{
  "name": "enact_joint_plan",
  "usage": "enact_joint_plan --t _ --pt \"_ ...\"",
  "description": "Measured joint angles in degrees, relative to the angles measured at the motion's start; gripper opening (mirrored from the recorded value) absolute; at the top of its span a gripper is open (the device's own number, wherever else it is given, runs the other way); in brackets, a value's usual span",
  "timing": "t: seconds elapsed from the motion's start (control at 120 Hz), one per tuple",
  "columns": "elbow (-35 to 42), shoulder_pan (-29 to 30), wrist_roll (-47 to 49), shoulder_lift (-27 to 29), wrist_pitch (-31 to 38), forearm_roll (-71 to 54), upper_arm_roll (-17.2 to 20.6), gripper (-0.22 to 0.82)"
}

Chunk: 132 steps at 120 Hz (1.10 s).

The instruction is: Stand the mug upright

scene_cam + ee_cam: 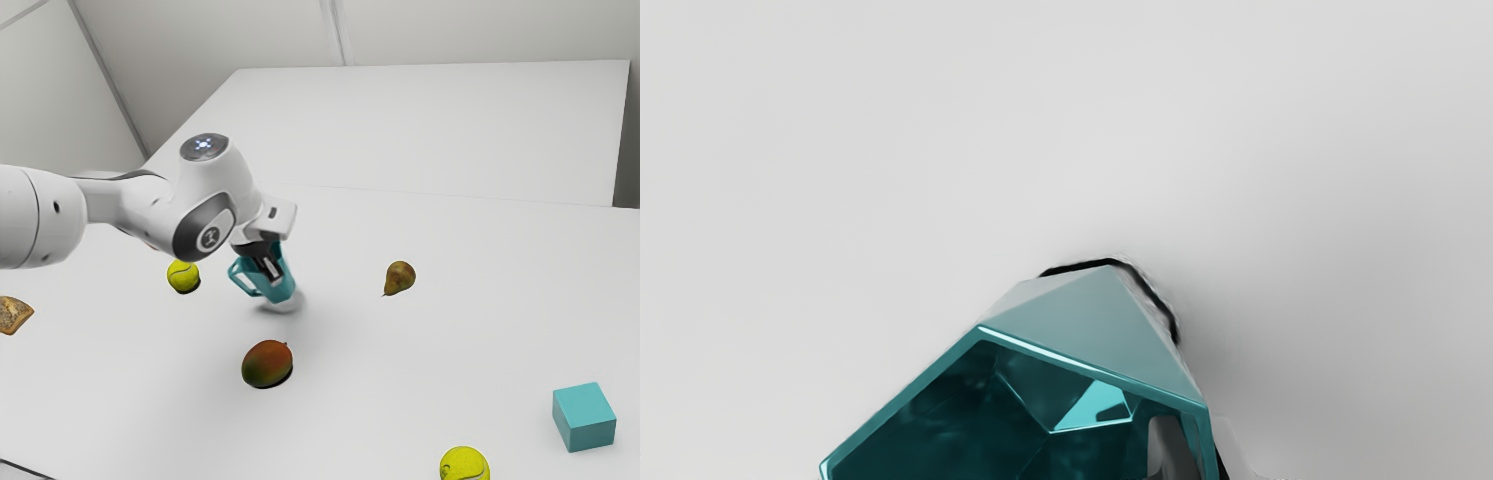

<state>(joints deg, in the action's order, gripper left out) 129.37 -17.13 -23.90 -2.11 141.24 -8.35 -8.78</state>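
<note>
We observe the gripper (270,268) clamped on the wall of the mug (277,289), one finger inside. Mug tilted, mouth up, low at the worktop (350,410); base contact unclear to us. Mango (266,365) near; pear (400,277) farther off.

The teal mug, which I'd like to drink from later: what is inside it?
Faceted teal walls show inside the mug, along with one grey finger of the pincer. What lies behind that finger is covered, so I cannot tell.
</note>
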Motion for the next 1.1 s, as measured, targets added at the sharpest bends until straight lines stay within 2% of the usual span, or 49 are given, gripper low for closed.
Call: enact_joint_plan --t 0.133,0.333,0.633,0.742,0.833,1.0,1.1 --pt "0.0 1.2 1.8 0.0 0.4 -0.2 0.0 -0.17" --pt "0.1 0.9 3.4 0.0 0.5 0.2 0.1 -0.09" --pt "0.1 -0.4 4.8 0.0 0.5 0.4 0.1 0.17" --pt "0.0 -0.1 5.2 0.3 0.5 0.4 0.1 0.33" --pt "0.0 0.3 5.4 1.0 0.4 0.4 0.1 0.43" --pt "-1.8 0.9 6.1 5.0 -1.9 -1.0 0.1 0.52" --pt "-9.3 1.0 6.7 4.9 -7.6 -0.5 0.0 0.55"
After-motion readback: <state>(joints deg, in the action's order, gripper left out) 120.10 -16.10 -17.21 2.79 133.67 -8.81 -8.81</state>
